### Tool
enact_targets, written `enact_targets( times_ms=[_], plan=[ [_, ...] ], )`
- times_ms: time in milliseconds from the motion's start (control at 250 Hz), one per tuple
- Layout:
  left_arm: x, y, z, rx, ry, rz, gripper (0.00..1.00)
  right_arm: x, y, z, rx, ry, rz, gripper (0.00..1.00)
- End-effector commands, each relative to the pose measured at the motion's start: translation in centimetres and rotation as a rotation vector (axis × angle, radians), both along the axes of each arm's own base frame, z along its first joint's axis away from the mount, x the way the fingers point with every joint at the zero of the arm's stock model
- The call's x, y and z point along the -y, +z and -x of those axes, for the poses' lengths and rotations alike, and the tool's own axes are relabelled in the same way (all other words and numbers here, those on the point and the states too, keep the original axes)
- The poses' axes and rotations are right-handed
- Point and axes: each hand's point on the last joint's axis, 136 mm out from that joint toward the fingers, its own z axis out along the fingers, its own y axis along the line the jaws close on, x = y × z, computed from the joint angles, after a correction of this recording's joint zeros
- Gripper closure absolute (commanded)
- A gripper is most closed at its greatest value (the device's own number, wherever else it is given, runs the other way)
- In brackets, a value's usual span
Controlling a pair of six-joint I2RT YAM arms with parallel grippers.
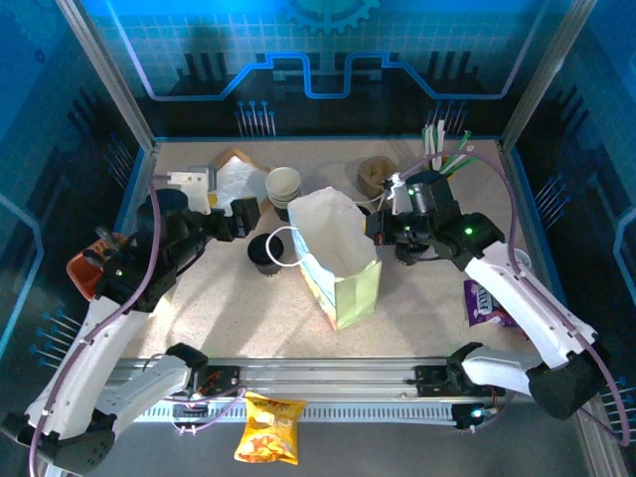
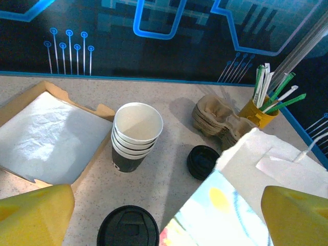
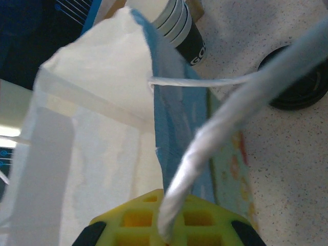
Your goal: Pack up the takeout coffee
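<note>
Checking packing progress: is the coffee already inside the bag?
No, the lidded coffee stands on the table beside the bag, outside it.

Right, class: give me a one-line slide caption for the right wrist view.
Right end effector shut on the string handle of the open paper bag, stacked cups beyond.

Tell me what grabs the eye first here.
The white paper bag stands open mid-table, its handle cord pinched in the right claw. Just left of it sits the lidded cup, with the left claw open close by.
</note>
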Motion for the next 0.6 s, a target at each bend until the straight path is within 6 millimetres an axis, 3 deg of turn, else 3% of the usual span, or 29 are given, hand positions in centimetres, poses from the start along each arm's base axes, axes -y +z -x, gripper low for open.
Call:
enact_targets(
  times_ms=[0, 184, 360, 595],
  plan=[
    [0.4, -0.7, -0.3, -0.016, -0.023, 0.008, 0.06, -0.9, 0.5, -0.1, 0.045, 0.056, -0.005, 0.91],
    [0.7, -0.2, -0.5, -0.011, -0.038, 0.002, 0.06, -0.3, 2.2, 0.2, 0.098, 0.085, 0.009, 0.65],
    [1.4, 0.1, -0.7, 0.000, -0.078, -0.005, 0.05, 0.9, 3.9, 2.1, 0.148, 0.150, 0.053, 0.43],
    [2.8, 0.1, -1.7, -0.024, -0.126, 0.002, 0.04, 3.6, 7.4, 4.2, 0.278, 0.162, 0.078, 0.30]
  ],
)
